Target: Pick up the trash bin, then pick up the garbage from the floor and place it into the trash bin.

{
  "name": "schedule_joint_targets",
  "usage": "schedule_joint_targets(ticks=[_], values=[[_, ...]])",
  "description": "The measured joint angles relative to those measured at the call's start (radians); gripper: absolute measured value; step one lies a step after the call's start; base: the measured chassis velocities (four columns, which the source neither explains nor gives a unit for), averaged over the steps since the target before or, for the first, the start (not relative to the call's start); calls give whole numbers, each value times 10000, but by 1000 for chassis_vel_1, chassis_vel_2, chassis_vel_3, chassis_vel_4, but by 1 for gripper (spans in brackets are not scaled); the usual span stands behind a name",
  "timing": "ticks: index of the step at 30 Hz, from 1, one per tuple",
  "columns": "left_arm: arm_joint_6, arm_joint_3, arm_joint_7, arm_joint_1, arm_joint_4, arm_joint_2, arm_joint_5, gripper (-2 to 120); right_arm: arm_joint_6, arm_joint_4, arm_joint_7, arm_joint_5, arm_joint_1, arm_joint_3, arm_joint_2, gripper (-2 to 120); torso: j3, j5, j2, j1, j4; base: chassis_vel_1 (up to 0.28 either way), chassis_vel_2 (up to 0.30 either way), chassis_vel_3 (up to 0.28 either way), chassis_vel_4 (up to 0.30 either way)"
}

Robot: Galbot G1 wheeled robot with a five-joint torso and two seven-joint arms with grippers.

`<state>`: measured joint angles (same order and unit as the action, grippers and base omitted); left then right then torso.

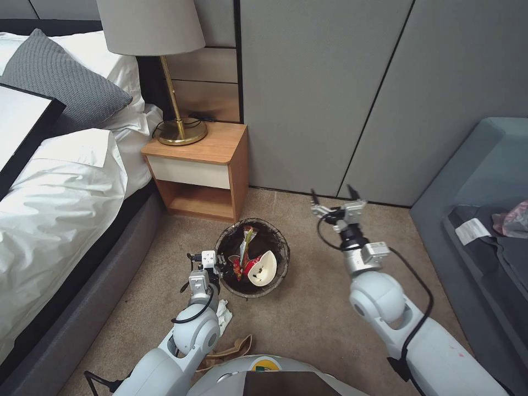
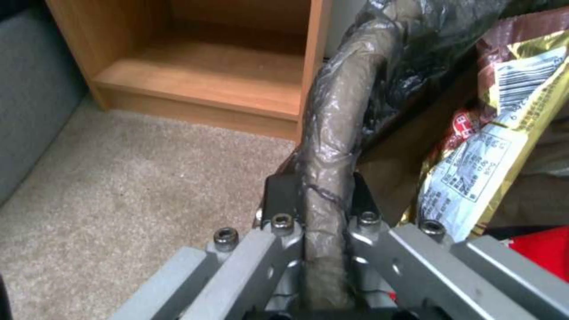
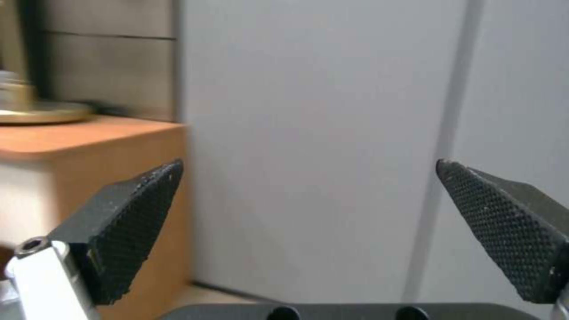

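The beige carpet point(image 1: 308, 324) carries the wooden nightstand point(image 1: 206, 165), beyond the left gripper point(image 1: 219, 270). A flat brown paper bag point(image 1: 234, 351) and a white scrap point(image 1: 224, 313) lie on it behind that gripper, near the robot's base. The brass lamp point(image 1: 179, 129) stands on the nightstand's top.

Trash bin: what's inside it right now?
Inside the trash bin: a red-and-white paper cup on its side, a yellow snack wrapper standing up, and a red scrap. These cover whatever lies beneath. The left gripper clamps the bag-wrapped rim.
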<state>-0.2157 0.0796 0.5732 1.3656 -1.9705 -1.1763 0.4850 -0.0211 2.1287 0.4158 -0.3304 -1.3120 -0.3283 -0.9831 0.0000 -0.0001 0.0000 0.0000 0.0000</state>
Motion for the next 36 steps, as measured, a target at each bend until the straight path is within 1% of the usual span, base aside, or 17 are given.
schedule_joint_targets(ticks=[1,3,4,7,8,10,11,12,14,15,17,24,30,36], values=[[19,24,-7,25,0,0,-40,2,67,47,-23,210,-326,-434,-162,100,0,-2,0,0,-3,0,0,0,0],[45,63,-8,94,-17,0,-84,2,98,126,-120,711,-965,-1120,-560,100,0,1,0,0,-1,0,0,0,0],[45,63,-8,94,-17,0,-84,2,98,126,-120,711,-965,-1120,-560,100,0,1,0,0,-1,0,0,0,0],[79,92,-9,167,-43,12,-173,2,-16,177,-218,1304,-1791,-1670,-1346,100,0,-1,0,0,-2,0,0,0,0],[79,92,-9,167,-43,12,-173,2,-16,177,-218,1304,-1791,-1670,-1346,100,0,-1,0,0,-2,0,0,0,0],[92,111,-7,188,-61,22,-219,2,-229,136,-264,1749,-2240,-1935,-2010,100,0,-2,0,0,0,0,0,0,0],[97,122,-7,189,-71,27,-234,2,-307,102,-289,1865,-2364,-1992,-2208,100,0,-1,0,0,-3,0,0,0,0],[97,122,-7,189,-71,27,-234,2,-307,102,-289,1865,-2364,-1992,-2208,100,0,-1,0,0,-3,0,0,0,0],[115,176,-4,191,-95,56,-302,2,-531,17,-388,2112,-2715,-2151,-2686,100,0,0,0,0,-1,0,0,0,0],[115,176,-4,191,-95,56,-302,2,-531,17,-388,2112,-2715,-2151,-2686,100,0,0,0,0,-1,0,0,0,0],[124,220,7,204,-129,83,-323,2,-778,-102,-441,2227,-2955,-2213,-2996,100,0,0,0,0,-2,0,0,0,0],[134,262,67,262,-172,97,-325,2,-996,-244,-448,2282,-3099,-2267,-3277,100,0,0,0,0,0,0,0,0,0],[145,269,163,300,-172,55,-325,2,-1049,-294,-443,2309,-3126,-2244,-3371,100,0,-1,0,0,0,0,0,0,0],[145,268,253,321,-222,-1,-247,2,-1091,-346,-440,2396,-3085,-1973,-3408,100,0,0,0,0,-1,0,0,0,0]])
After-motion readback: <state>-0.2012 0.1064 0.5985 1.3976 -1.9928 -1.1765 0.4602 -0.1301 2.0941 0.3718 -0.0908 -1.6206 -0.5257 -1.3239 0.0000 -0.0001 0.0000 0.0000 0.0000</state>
